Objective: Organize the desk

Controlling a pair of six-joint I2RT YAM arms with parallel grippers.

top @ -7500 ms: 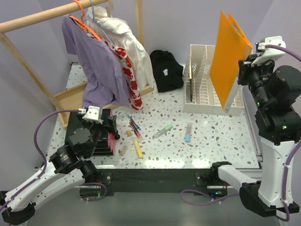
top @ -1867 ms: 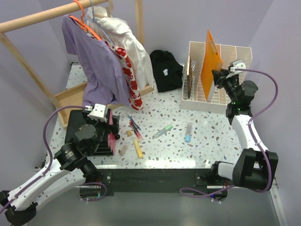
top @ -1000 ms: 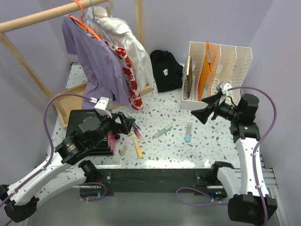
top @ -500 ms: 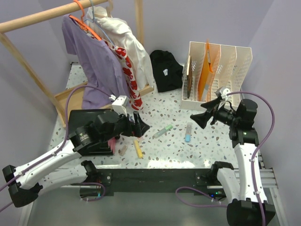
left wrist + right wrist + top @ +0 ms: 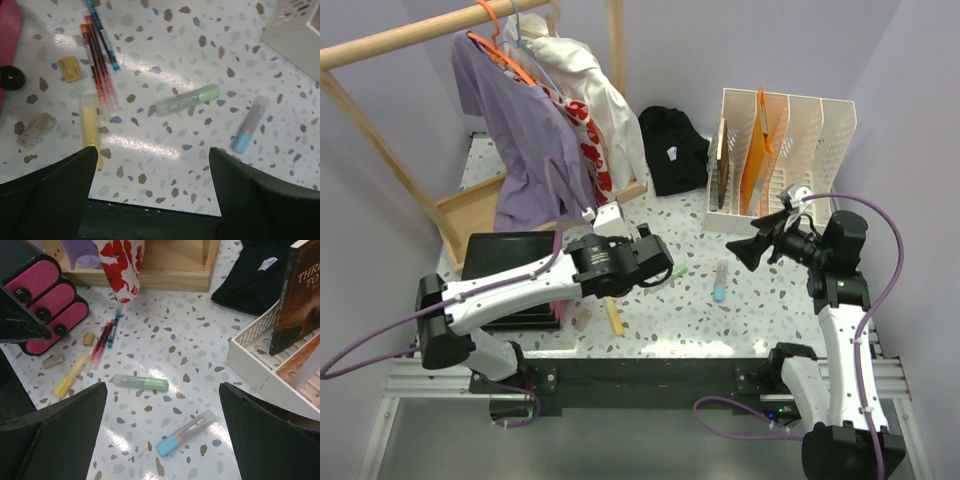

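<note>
the desk [image 5: 770,300] spreads flat under both arms, pens scattered on its near middle. the left gripper [image 5: 152,150] hovers, jaws spread wide and empty, with the green highlighter [image 5: 187,100] just beyond it. the highlighter's long axis runs finger to finger, so the wrist likely needs a turn. the right gripper [image 5: 748,245], also wide open and empty, hangs nearer the blue-capped marker [image 5: 185,432]. from above, the left arm hides part of the green highlighter.
</note>
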